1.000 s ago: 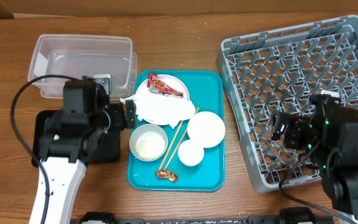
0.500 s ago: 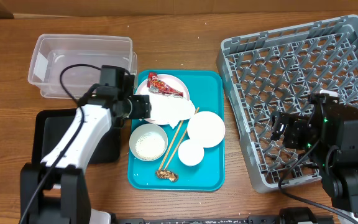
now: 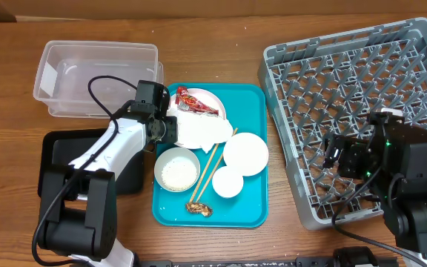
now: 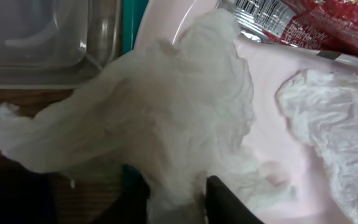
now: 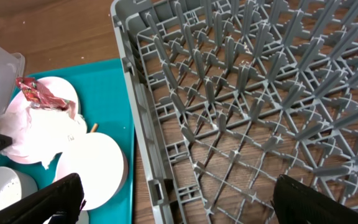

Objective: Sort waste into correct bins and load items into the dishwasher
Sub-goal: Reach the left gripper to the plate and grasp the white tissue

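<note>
Zero pieces are binned or racked so far, but my left gripper (image 4: pixel 176 202) is on the first one. Its jaws are drawn in narrow, with a fold of the crumpled white paper napkin (image 4: pixel 166 118) pinched between them. That napkin sits mostly on the round pale pink plate (image 4: pixel 269 74), right by the shiny red snack wrapper (image 3: pixel 195 101), all on the teal serving tray (image 3: pixel 252 204).

Further out on that tray are a small white bowl of rice grains (image 3: pixel 176 169), a wider white bowl (image 3: pixel 245 153), a little white cup (image 3: pixel 227 182), thin wooden chopsticks (image 3: pixel 212 169) and a brown food scrap (image 3: pixel 199 208).

The clear plastic tub (image 3: pixel 98 46) and shallow black tray (image 3: pixel 54 148) look empty, and so does the big grey peg rack (image 3: pixel 273 55). My right gripper (image 5: pixel 185 205) hangs wide open with nothing in it, over the rack's edge.

I reckon all the waste wants binning and every dish wants racking.
</note>
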